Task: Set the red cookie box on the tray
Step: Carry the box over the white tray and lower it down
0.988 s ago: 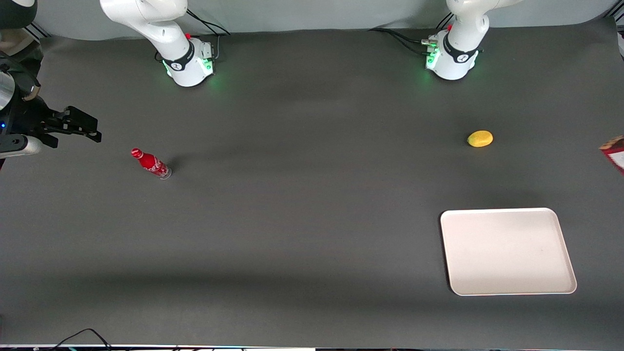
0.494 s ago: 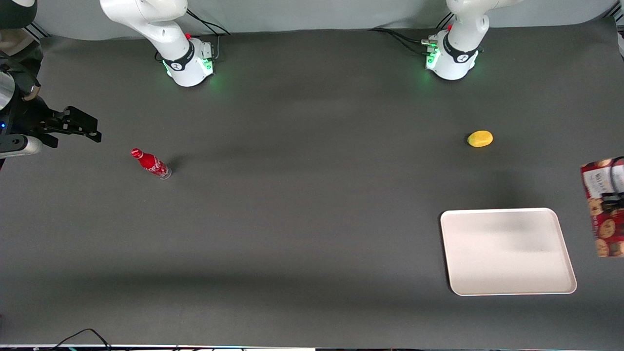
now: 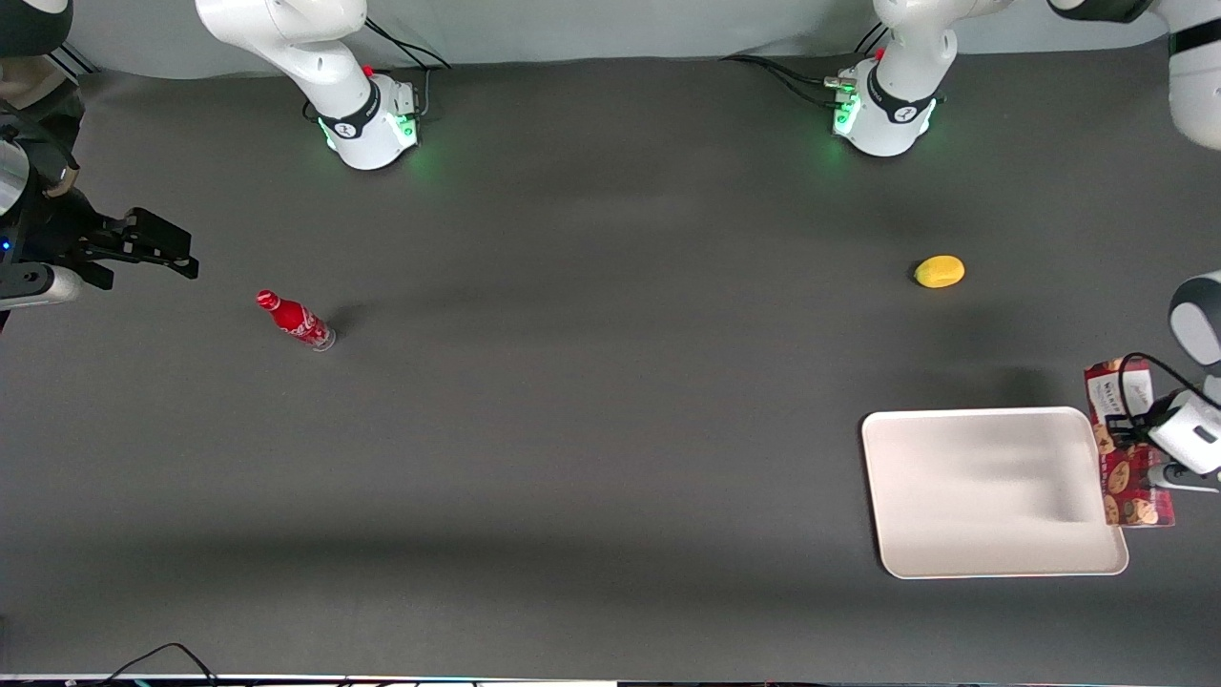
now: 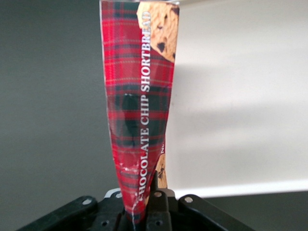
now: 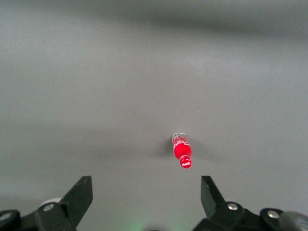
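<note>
The box (image 3: 1126, 448) is held in the gripper (image 3: 1149, 441), whose jaws are clamped on it, at the working arm's end of the table. It is seen above the tray (image 3: 983, 491) rim, overlapping the tray's edge in the front view. In the wrist view the box (image 4: 142, 110) is gripped at one end by the gripper (image 4: 144, 211), with the tray (image 4: 240, 96) beneath. A lemon (image 3: 940, 271) and a bottle (image 3: 296, 321) are seen on the table (image 3: 591, 429).
</note>
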Robot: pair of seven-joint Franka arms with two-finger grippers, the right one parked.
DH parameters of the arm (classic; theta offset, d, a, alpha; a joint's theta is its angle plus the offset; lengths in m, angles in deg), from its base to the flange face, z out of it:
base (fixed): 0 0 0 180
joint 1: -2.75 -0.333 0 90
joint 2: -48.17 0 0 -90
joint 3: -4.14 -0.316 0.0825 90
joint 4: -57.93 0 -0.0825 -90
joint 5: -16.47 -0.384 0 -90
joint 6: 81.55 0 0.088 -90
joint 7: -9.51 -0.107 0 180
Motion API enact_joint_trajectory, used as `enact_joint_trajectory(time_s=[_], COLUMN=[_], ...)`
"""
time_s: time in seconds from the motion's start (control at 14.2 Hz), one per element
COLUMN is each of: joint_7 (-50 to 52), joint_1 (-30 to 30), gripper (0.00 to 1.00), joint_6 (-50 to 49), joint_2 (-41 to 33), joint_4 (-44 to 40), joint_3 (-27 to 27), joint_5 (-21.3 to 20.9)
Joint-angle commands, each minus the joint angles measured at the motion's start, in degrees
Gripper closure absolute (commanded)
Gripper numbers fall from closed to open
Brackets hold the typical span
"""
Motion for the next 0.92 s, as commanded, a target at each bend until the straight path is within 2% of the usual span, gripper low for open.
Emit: enact_joint_trajectory(time_s=[0.0, 0.35, 0.78, 0.85], joint_7=[-1.04, -0.87, -0.95, -0.87], joint_1=[-0.04, -0.04, -0.13, -0.21], gripper=[1.0, 1.0, 0.99, 0.53], joint_6=[2.42, 8.83, 9.37, 9.72], joint_2=[3.24, 6.58, 7.56, 7.65], joint_4=[-1.3, -1.3, -1.39, -1.39], joint_3=[-0.03, 0.06, 0.06, 0.06], joint_5=[4.65, 5.99, 7.66, 7.75])
